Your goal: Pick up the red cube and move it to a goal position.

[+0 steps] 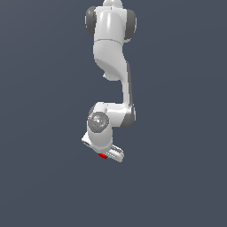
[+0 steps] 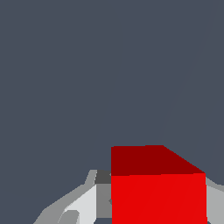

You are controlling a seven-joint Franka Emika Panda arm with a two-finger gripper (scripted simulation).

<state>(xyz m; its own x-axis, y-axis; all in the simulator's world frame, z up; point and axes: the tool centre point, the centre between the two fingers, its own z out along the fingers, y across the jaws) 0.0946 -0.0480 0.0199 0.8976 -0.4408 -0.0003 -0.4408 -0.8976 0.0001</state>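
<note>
- the white, jointed robot arm (image 1: 111, 66) reaches down from the top of the exterior view, with grey caps at its joints, over a plain dark blue-grey surface (image 1: 44, 177) that fills both views.
- its white claw (image 1: 107, 155) sits at the low end of the arm, tilted, with its fingers hidden underneath.
- the small, plain bright red cube (image 1: 103, 155) shows as a thin red sliver at the underside of the claw, mostly hidden by the white body.
- in the wrist view the red cube (image 2: 157, 192) looms large between pale grey finger parts (image 2: 81, 205), one on each side, touching it.
- the claw is closed around the cube, gripping it by two opposite faces.
- no edge or corner of the surface shows, so the cube's place on it cannot be told.
</note>
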